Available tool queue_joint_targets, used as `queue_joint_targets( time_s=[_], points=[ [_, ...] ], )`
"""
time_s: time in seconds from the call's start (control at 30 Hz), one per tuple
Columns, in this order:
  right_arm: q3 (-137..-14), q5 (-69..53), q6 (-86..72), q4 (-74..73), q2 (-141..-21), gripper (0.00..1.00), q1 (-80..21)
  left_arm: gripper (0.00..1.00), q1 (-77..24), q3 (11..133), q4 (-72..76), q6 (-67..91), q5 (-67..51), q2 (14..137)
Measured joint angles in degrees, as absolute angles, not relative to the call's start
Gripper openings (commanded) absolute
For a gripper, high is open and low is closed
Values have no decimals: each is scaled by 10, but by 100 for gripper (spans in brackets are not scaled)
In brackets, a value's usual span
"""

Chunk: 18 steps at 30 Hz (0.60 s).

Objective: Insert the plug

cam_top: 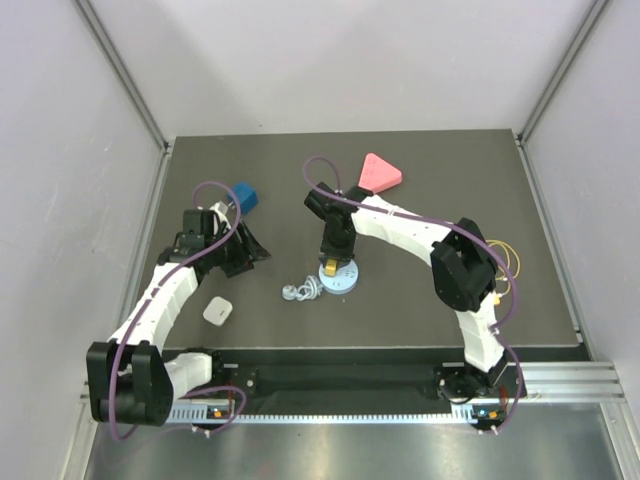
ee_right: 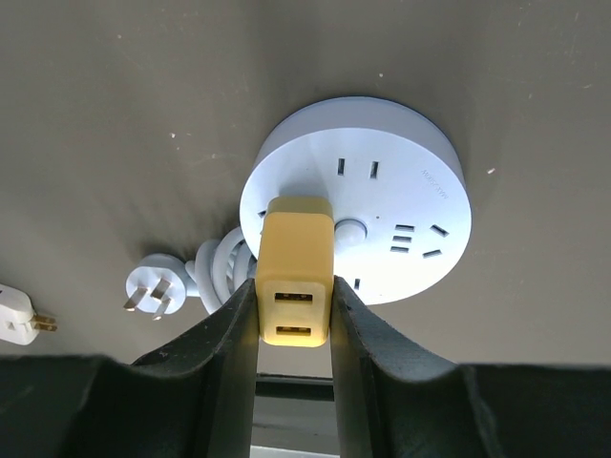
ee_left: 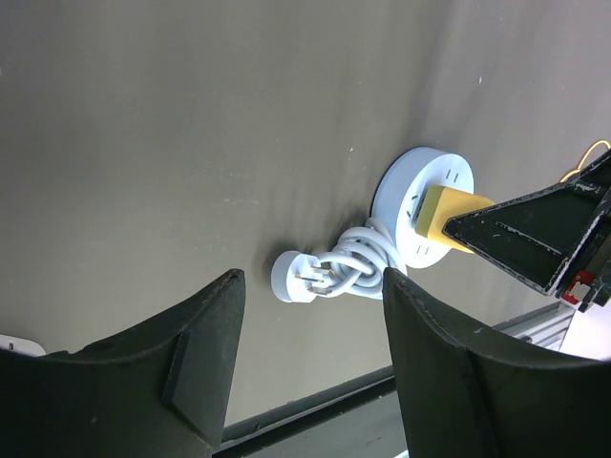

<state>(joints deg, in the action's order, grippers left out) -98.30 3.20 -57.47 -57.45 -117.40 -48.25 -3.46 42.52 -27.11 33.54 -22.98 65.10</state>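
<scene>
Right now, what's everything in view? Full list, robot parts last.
socket hub: 1, white, round, mid-table
plug adapter: 1, yellow, against the hub's face
cord with plug: 1, white, bundled, touching the hub's left side
charger: 1, white, near left, beside the left arm
block: 1, blue, far left
triangle piece: 1, pink, far centre
thin loops: count unclear, yellow, right of the right arm
table: 1, dark
left fingers: 2, black, open, empty, left of the hub
right fingers: 2, black, shut on the plug adapter
</scene>
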Motion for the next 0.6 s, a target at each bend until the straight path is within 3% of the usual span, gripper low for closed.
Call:
queue_joint_targets(
  time_s=[0.6],
  points=[
    [-995,62,-581,-582,-1193,0,-499,64,-35,425,-271,339,-230,651]
  ],
)
